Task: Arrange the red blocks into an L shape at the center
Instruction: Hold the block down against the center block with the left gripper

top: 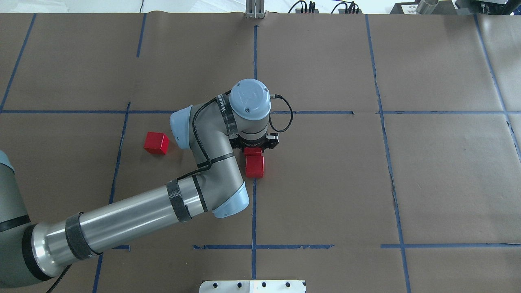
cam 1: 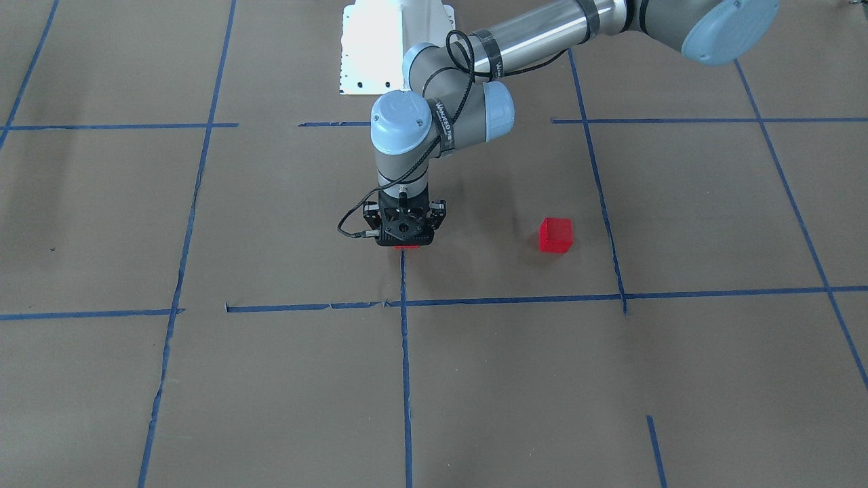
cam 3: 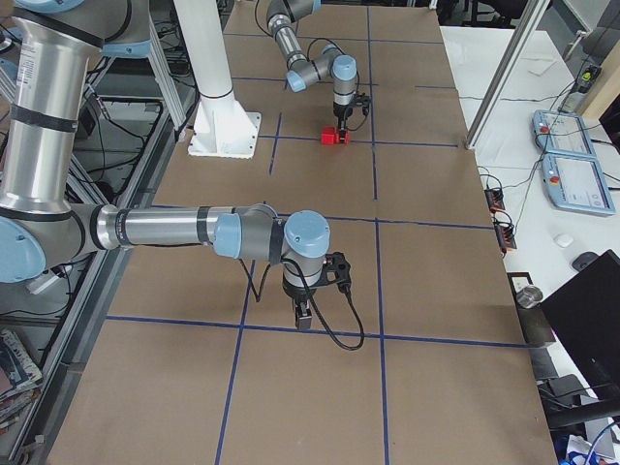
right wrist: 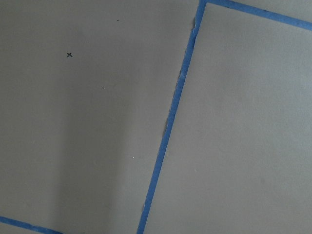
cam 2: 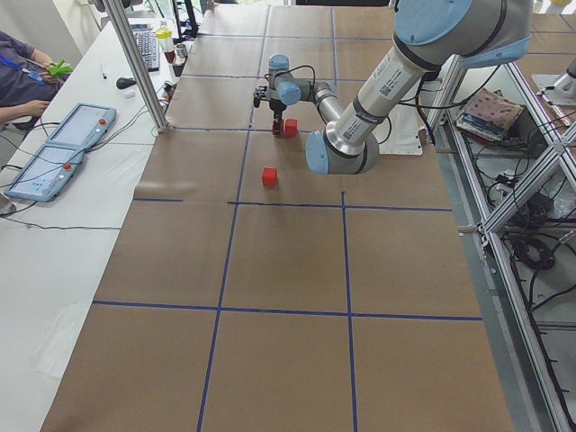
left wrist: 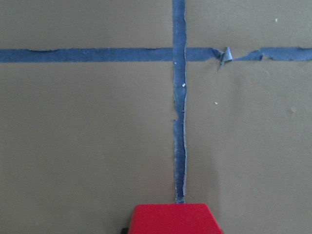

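My left gripper [cam 1: 405,241] points straight down at the table's center, low over the paper, with its fingers around a red block [top: 253,151]. That block fills the bottom edge of the left wrist view [left wrist: 171,219]. A second red block [top: 255,167] lies on the table touching it, on the side nearer my base, on the blue tape line. The third red block [top: 156,143] lies alone to my left and also shows in the front view [cam 1: 555,234]. My right gripper [cam 3: 303,318] hangs over bare paper far from the blocks. I cannot tell whether it is open or shut.
Blue tape lines [cam 1: 404,352] divide the brown paper into large squares. The white robot base plate [cam 1: 380,47] sits at the table's robot-side edge. My left forearm [top: 134,219] crosses low over the left half of the table. Teach pendants [cam 2: 54,153] lie beside the table.
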Available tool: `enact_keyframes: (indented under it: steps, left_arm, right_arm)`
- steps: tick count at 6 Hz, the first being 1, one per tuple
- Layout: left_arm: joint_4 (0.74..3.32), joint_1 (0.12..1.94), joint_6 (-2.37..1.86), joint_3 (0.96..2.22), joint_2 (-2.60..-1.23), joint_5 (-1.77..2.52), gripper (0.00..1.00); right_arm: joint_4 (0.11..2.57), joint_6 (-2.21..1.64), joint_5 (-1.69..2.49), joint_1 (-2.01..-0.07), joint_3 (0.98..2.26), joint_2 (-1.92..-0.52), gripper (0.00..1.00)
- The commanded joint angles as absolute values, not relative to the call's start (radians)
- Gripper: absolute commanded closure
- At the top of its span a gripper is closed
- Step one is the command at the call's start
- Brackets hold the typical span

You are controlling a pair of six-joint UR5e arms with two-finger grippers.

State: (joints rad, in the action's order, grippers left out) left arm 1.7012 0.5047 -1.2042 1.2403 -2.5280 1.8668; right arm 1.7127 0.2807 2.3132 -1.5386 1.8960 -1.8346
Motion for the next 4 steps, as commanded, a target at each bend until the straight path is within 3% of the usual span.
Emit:
enact_keyframes:
  steps: [1,2,4]
  left_arm:
    - [1.701,0.505,-1.204,1.239,-2.528,1.867,0.79]
    - [1.701,0.505,-1.204,1.239,-2.53,1.867,0.71]
    - [1.701,0.505,-1.206,1.239,-2.536,1.868,0.71]
  right_arm:
    - [1.713,0.281,2.313,-1.539,1.896,-1.835,0.0]
    - [1.713,0.281,2.313,-1.539,1.896,-1.835,0.0]
    - [1.713,0.281,2.313,-1.539,1.894,-1.835,0.0]
